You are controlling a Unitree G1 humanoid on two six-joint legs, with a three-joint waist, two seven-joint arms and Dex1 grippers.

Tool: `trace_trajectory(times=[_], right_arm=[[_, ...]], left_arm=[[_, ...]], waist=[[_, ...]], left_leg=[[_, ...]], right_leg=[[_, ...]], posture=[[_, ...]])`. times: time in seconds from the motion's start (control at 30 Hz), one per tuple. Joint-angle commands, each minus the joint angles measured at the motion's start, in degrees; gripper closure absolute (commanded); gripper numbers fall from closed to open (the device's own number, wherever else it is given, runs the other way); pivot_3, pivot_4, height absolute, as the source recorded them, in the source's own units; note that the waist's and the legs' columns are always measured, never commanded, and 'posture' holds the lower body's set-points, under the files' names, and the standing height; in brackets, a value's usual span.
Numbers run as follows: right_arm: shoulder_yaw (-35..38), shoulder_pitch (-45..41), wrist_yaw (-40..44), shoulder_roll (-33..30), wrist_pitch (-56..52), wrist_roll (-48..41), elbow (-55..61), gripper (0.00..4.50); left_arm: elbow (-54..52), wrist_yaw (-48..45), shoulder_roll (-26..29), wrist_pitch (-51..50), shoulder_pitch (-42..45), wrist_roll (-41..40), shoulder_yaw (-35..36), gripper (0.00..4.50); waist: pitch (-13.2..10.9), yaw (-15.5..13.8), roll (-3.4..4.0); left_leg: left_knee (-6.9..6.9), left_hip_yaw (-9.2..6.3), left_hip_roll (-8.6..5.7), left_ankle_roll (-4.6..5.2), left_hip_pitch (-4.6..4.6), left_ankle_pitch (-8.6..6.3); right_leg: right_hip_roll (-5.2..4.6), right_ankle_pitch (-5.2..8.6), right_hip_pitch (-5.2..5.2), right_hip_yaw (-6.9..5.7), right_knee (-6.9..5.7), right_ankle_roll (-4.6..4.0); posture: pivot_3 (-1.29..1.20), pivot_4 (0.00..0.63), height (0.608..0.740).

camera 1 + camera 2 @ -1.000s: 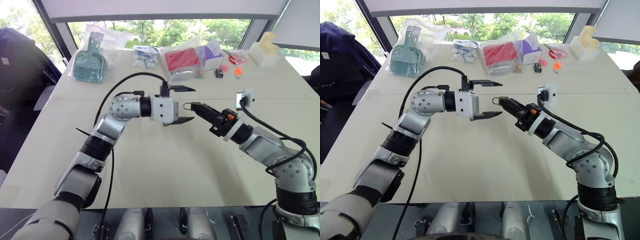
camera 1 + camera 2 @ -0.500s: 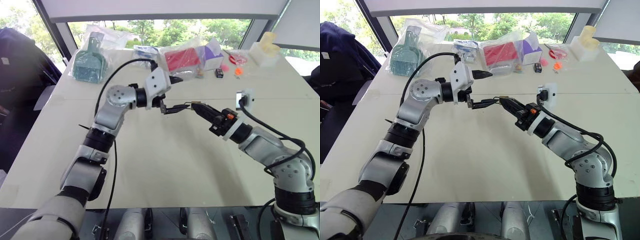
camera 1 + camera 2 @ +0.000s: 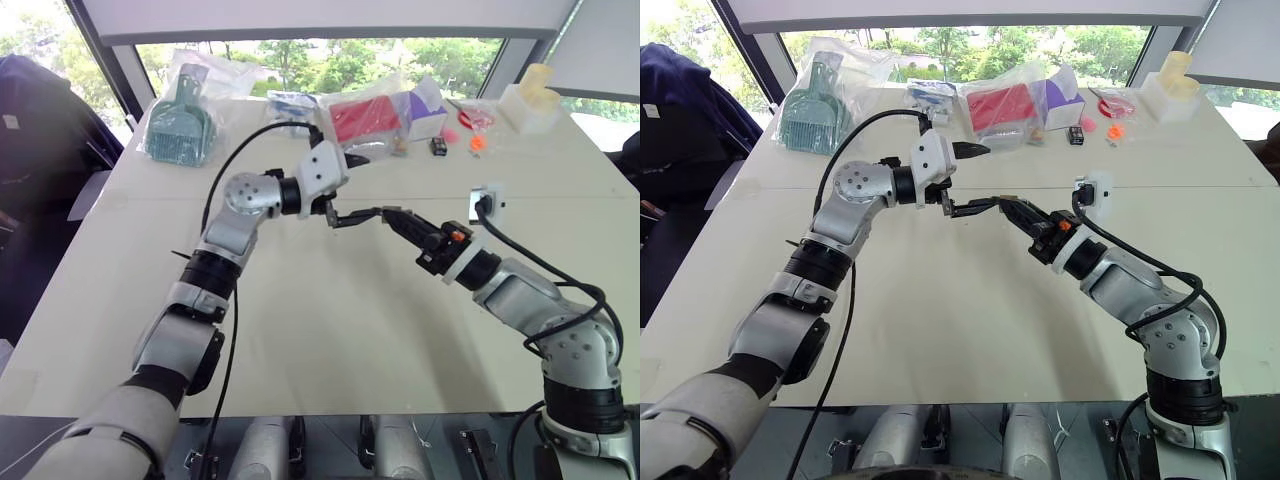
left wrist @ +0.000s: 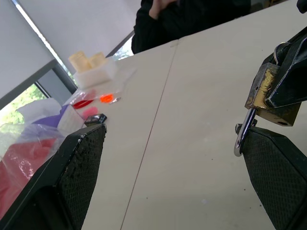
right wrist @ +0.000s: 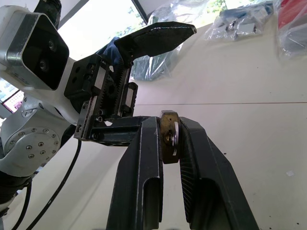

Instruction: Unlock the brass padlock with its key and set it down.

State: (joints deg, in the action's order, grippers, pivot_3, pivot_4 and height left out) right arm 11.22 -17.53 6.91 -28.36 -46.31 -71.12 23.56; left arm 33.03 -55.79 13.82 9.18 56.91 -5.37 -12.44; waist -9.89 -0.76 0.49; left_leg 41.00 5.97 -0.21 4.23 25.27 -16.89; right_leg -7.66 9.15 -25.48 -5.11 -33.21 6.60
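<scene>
Right now the right pincer [image 5: 169,143] clamps the small brass padlock [image 4: 268,96] midair; the left pincer [image 3: 975,178] gapes wide beside it, empty. Next, handing over the padlock.

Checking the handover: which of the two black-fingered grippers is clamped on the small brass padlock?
The right gripper: its fingers pinch the small brass padlock. The left gripper stands wide open beside it, holding nothing.

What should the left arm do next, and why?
Probably close the left gripper on the padlock's shackle. The right gripper pinches the brass body, the left fingers stand wide open with the padlock at the tip of one, and no key is in view.
</scene>
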Motion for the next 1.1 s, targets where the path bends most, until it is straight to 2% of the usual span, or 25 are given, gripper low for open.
trace_trajectory(times=[0.03,0.23,0.53,0.77,1.1], right_arm=[[-0.3,-0.4,1.0,0.9,0.1,-2.4,5.0,4.5],[0.5,-0.7,0.4,1.0,0.6,-0.9,4.1,4.5],[0.2,-1.4,0.6,1.2,0.8,-0.1,3.5,4.5],[-0.2,-1.2,0.6,1.4,0.4,-0.7,4.0,4.5],[-0.8,-0.3,0.3,1.7,-0.4,-2.1,5.4,4.5]], left_arm=[[-0.2,1.5,-0.8,0.5,1.9,-0.1,1.6,0.03],[-6.6,-5.5,1.4,-6.7,-0.5,-4.3,1.7,0.03],[-10.8,-8.0,3.1,-11.2,-2.2,-5.1,1.7,0.03],[-7.8,-5.7,1.7,-9.5,-0.8,-3.7,1.9,0.03],[1.6,-1.2,-0.9,-1.9,3.6,-0.5,2.3,0.03]], waist=[[0.0,0.0,0.0],[0.0,0.1,0.0],[0.0,0.1,0.0],[0.0,0.0,0.0],[0.0,0.0,0.0]], left_leg=[[0.0,0.0,0.0,0.0,0.0,0.0],[-0.01,0.0,0.02,0.0,0.01,0.0],[-0.01,0.0,0.01,0.0,0.01,0.0],[0.0,0.0,0.01,0.0,0.0,0.0],[-0.01,0.0,0.0,0.0,0.01,0.0]], right_leg=[[0.0,0.0,0.0,0.0,0.0,0.0],[0.01,0.0,-0.04,0.0,-0.02,0.0],[0.01,0.0,-0.03,0.0,-0.01,-0.01],[0.01,0.0,-0.02,0.0,-0.01,-0.01],[0.0,0.0,-0.02,0.0,0.0,0.0]], posture=[[0.0,0.15,0.735],[0.0,0.15,0.735],[0.0,0.15,0.735],[0.0,0.15,0.735],[0.0,0.15,0.735]])
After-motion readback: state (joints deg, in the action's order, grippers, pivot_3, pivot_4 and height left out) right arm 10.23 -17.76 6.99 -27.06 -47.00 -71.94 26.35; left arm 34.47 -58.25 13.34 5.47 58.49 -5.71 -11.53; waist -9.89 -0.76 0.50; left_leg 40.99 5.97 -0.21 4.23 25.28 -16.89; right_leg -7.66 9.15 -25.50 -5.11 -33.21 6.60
